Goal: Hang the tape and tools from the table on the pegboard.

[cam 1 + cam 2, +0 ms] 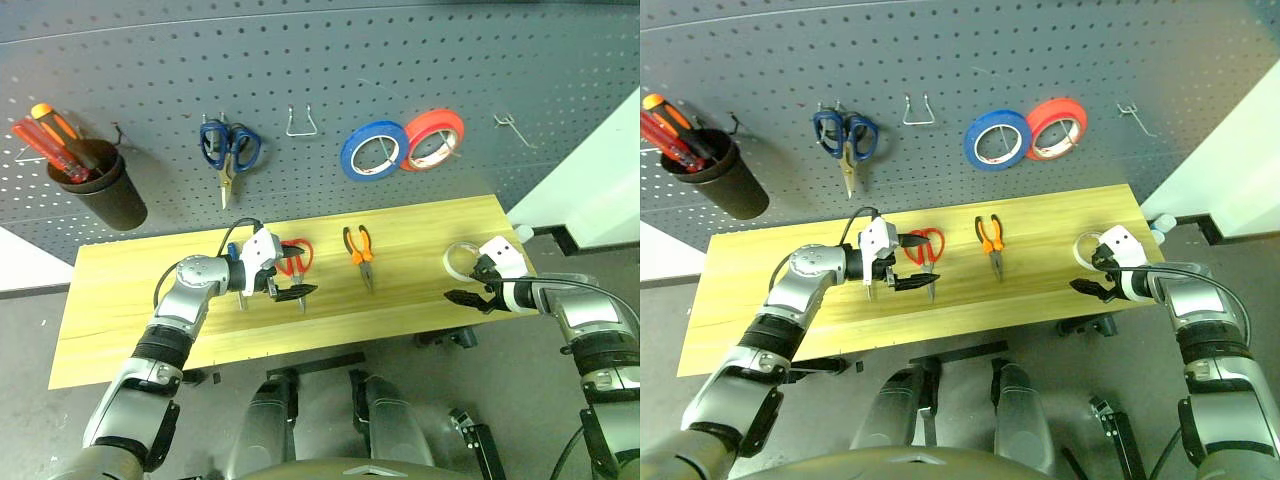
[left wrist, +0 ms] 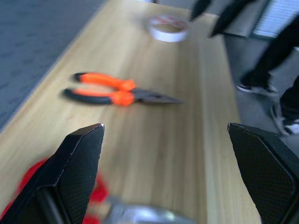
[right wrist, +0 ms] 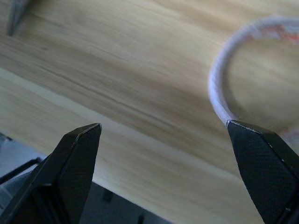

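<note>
I look down on a table of pale wood set against a dark grey pegboard. My left gripper hovers low over the left half of the table, pointing to the right, its two black fingers spread wide with nothing between them. Just under and behind it lie the red scissors; a blue screwdriver sits mostly hidden behind the wrist. A little further right, clear of the gripper, lie the orange pliers, handles toward the board.

My right gripper is near the table's right end, angled down and to the left, fingers also wide apart and empty. The whitish tape lies flat on the table just beyond it; in the right wrist view one finger overlaps the roll's rim, but I cannot tell whether they touch.

On the board hang blue scissors, a blue roll and a red roll, side by side. A black cup at far left holds red and orange screwdrivers.
</note>
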Controlling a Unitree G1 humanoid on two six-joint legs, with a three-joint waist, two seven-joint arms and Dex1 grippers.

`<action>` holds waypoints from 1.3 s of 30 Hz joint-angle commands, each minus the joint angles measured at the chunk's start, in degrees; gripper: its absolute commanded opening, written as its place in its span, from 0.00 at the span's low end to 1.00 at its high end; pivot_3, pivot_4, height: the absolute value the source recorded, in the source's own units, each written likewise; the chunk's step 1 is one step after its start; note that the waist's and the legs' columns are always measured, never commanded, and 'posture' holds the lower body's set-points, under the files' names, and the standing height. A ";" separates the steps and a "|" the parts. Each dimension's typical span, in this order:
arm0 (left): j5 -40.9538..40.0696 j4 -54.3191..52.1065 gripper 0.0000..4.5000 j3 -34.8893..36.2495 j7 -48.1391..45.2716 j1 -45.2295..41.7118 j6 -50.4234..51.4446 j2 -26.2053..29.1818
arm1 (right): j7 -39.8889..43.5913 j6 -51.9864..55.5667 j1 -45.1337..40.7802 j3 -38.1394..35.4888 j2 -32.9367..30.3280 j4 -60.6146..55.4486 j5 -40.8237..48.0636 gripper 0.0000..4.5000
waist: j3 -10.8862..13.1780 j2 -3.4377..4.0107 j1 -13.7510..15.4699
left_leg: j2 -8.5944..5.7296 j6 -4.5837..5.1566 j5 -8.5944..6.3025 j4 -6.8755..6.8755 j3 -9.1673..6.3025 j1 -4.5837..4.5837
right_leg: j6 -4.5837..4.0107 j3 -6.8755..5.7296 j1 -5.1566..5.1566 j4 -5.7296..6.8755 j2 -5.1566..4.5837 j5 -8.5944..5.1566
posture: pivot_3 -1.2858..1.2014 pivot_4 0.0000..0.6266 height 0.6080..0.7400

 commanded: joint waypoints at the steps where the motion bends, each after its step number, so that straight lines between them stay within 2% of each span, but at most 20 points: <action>1: 2.63 4.19 0.99 -1.89 0.55 -4.01 -4.88 -3.01 | -1.39 -2.07 -2.53 -1.00 0.91 2.06 -0.85 1.00 | 0.17 -0.03 -0.34 | 0.03 0.00 0.00 0.01 -0.01 0.00 | 0.02 -0.01 0.00 0.01 0.03 0.02 | 0.44 0.50 1.00; 5: 5.99 11.00 0.99 -3.04 3.56 -8.39 -9.25 -6.97 | -3.13 -5.21 -6.03 -1.00 1.66 7.56 -2.39 1.00 | 0.30 -0.07 -1.15 | 0.03 0.01 0.01 0.04 0.01 0.00 | 0.28 0.00 0.01 0.02 0.08 0.17 | 0.43 0.50 1.00; 10: 6.68 14.20 0.99 -2.25 5.20 -10.12 -11.34 -8.57 | -3.08 -7.77 -10.41 0.06 2.70 14.32 -4.20 1.00 | 0.39 -0.09 -2.11 | 0.03 0.04 -0.01 0.00 0.11 0.01 | 0.40 0.03 -0.01 0.00 0.10 0.24 | 0.44 0.50 1.00; 24: 5.57 7.11 0.99 0.80 7.48 -4.96 -8.83 -3.14 | -1.76 -14.52 -20.54 3.24 8.10 28.92 -10.42 1.00 | 0.69 -0.05 -2.19 | 0.14 0.03 -0.01 0.02 0.11 0.10 | 0.52 0.07 -0.02 0.17 0.22 0.34 | 0.48 0.49 1.00; 30: 5.42 4.22 0.99 1.35 8.86 -3.54 -6.86 -2.57 | -5.93 -14.04 -23.81 5.01 9.81 36.21 -14.43 1.00 | 0.70 -0.03 -1.13 | 0.13 0.03 -0.01 0.03 0.12 0.12 | 0.51 0.09 -0.03 0.19 0.21 0.34 | 0.49 0.49 1.00; 33: 5.31 3.47 1.00 1.54 9.28 -3.50 -6.21 -2.23 | -6.96 -14.50 -24.58 5.31 10.37 38.13 -15.47 0.87 | 0.70 -0.03 -0.93 | 0.13 0.03 -0.01 0.02 0.11 0.11 | 0.51 0.09 -0.04 0.19 0.21 0.34 | 0.49 0.49 1.00; 39: 5.07 1.58 1.00 2.42 9.88 -2.05 -4.49 -0.79 | -5.20 -15.05 -25.31 5.97 11.01 39.16 -17.01 0.45 | 0.70 -0.03 -0.96 | 0.13 0.03 -0.01 0.00 0.12 0.11 | 0.51 0.09 -0.04 0.19 0.21 0.34 | 0.50 0.48 1.00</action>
